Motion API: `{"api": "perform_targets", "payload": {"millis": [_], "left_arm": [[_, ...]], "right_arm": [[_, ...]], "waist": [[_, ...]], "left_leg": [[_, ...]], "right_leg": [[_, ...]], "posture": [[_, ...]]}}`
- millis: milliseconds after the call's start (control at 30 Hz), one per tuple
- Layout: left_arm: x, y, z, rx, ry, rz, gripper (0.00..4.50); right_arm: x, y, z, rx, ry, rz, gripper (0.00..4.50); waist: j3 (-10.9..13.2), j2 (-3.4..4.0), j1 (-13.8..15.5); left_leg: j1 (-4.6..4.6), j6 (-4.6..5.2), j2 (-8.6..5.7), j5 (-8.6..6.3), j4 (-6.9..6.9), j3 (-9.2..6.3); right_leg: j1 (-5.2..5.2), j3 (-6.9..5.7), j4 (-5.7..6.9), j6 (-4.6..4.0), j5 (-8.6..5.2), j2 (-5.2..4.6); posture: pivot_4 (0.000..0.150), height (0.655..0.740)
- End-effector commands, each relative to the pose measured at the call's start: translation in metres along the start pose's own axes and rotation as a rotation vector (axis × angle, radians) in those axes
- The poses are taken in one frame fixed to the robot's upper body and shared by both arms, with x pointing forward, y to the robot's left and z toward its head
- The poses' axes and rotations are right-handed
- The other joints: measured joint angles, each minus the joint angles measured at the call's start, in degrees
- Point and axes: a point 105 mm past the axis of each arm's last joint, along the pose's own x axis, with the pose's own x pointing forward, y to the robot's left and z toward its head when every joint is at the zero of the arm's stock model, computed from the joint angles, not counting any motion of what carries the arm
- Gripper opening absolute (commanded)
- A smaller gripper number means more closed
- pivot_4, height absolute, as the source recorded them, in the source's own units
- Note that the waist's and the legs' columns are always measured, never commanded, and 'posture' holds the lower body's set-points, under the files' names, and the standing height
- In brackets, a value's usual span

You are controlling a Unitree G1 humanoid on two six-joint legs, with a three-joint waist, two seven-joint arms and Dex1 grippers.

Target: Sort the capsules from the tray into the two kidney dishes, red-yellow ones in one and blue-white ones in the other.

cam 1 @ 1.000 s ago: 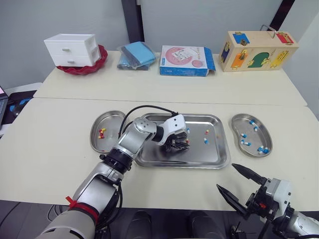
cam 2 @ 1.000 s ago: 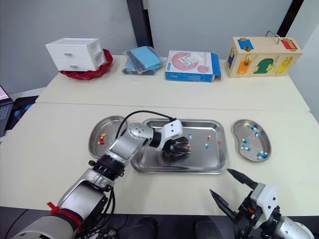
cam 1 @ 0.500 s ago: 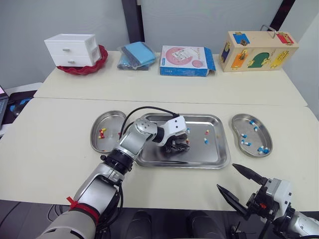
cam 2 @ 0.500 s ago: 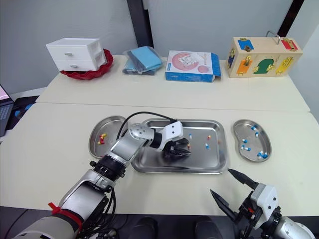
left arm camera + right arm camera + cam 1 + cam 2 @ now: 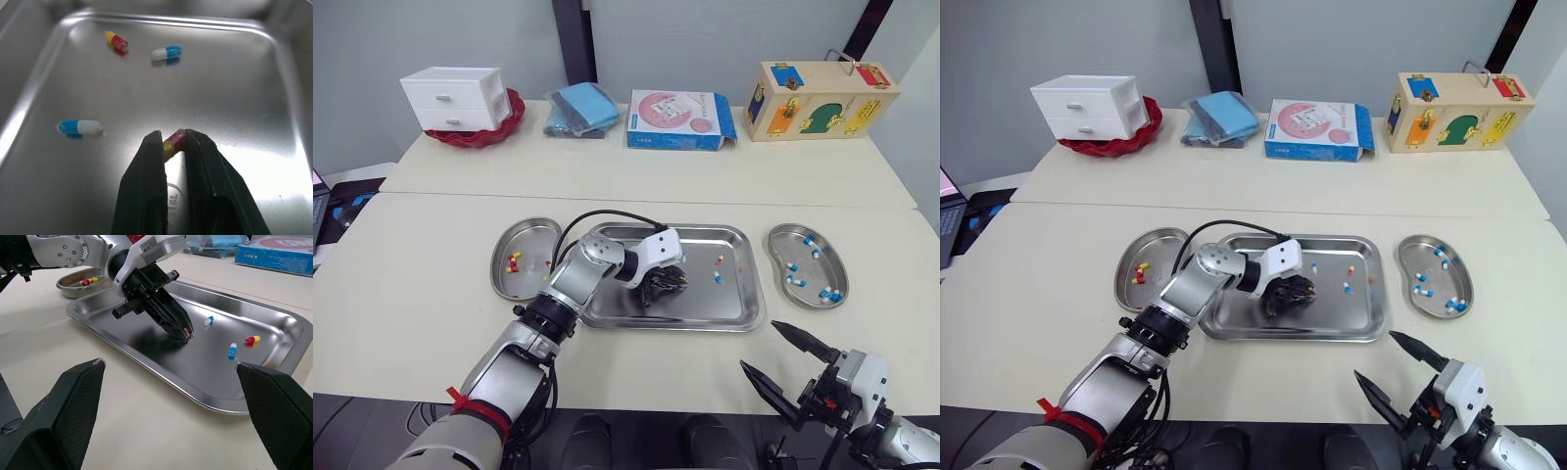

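As the left gripper (image 5: 173,137) is closed on a red-yellow capsule (image 5: 176,139), which is pinched between its black fingertips, the step in hand is judged to be the pick-up of that capsule from the steel tray (image 5: 724,319). In the left eye view the gripper is seen at the middle of the frame, over the centre of the tray floor. The capsule is held right at the tips, low over the metal; whether it has been lifted clear of the floor cannot be told for certain, though it appears to be barely off it, if at all.

A lift is called for next, then a carry toward the left kidney dish (image 5: 530,231), just left of the tray at centre left of the frame, where red-yellow capsules (image 5: 513,261) are already gathered. The grip is slight, so a slow, level carry is judged wise.

Three loose capsules are left on the tray beyond the fingertips: one red-yellow (image 5: 116,40), and two blue-white (image 5: 166,53) (image 5: 79,127). These are meant for the right kidney dish (image 5: 781,239), at centre right, where blue-white capsules (image 5: 793,266) are lying.

The right gripper (image 5: 758,345) is seen at the lower right of the frame, off the tray, with its fingers spread wide and nothing held between them.
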Motion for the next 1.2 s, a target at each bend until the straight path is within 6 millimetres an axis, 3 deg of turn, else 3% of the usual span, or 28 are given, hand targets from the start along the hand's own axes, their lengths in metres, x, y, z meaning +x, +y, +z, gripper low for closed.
{"api": "perform_targets", "payload": {"millis": [33, 233, 467, 633, 833, 1100, 1200], "left_arm": [[0.001, -0.003, -0.004, 0.007, 0.023, -0.008, 0.29], [-0.003, -0.002, -0.004, 0.012, 0.011, -0.005, 0.29], [-0.031, -0.006, 0.012, 0.0, -0.055, -0.009, 0.29], [-0.06, -0.002, 0.017, -0.034, -0.075, 0.065, 0.29], [-0.096, -0.001, 0.009, -0.078, -0.046, 0.171, 0.29], [-0.145, 0.0, -0.015, -0.196, 0.01, 0.353, 0.29], [-0.176, 0.005, -0.025, -0.249, 0.042, 0.481, 0.29]], "right_arm": [[0.003, 0.003, 0.012, -0.027, -0.036, 0.016, 4.5], [0.004, 0.003, 0.012, -0.031, -0.04, 0.022, 4.5], [0.003, 0.01, 0.014, -0.034, -0.039, 0.087, 4.5], [0.0, 0.008, 0.012, -0.046, -0.011, 0.148, 4.5], [0.001, 0.002, 0.014, -0.051, -0.009, 0.19, 4.5], [0.002, 0.004, 0.016, -0.052, -0.005, 0.263, 4.5], [0.001, 0.007, 0.014, -0.06, 0.009, 0.313, 4.5]], "waist": [[0.0, 0.0, 0.0], [-0.01, 0.01, -0.01], [-0.02, 0.03, -0.03], [-0.02, 0.04, 0.01], [-0.02, 0.05, -0.02], [-0.02, 0.04, 0.07], [-0.02, 0.04, 0.05]], "left_leg": [[0.01, 0.0, 0.0, 0.0, 0.0, 0.0], [0.01, 0.0, 0.0, 0.0, 0.0, 0.0], [0.0, 0.0, 0.01, 0.0, -0.01, 0.0], [0.0, 0.0, 0.02, 0.0, 0.01, -0.01], [0.03, 0.0, 0.04, 0.0, -0.01, -0.02], [0.02, 0.0, 0.03, 0.0, 0.01, -0.03], [0.02, 0.0, 0.04, 0.0, 0.0, -0.04]], "right_leg": [[0.0, 0.0, 0.0, 0.0, 0.0, 0.0], [0.01, 0.0, 0.0, 0.0, 0.0, 0.0], [0.0, 0.0, 0.01, 0.0, 0.0, 0.0], [0.01, 0.0, 0.01, 0.0, 0.0, 0.0], [0.02, -0.01, 0.01, 0.0, 0.0, 0.0], [0.03, -0.02, 0.0, 0.0, 0.0, -0.02], [0.03, -0.03, 0.0, 0.0, 0.0, -0.02]], "posture": [[0.15, 0.74], [0.15, 0.74], [0.15, 0.74], [0.15, 0.74], [0.15, 0.74], [0.15, 0.74], [0.15, 0.74]]}}
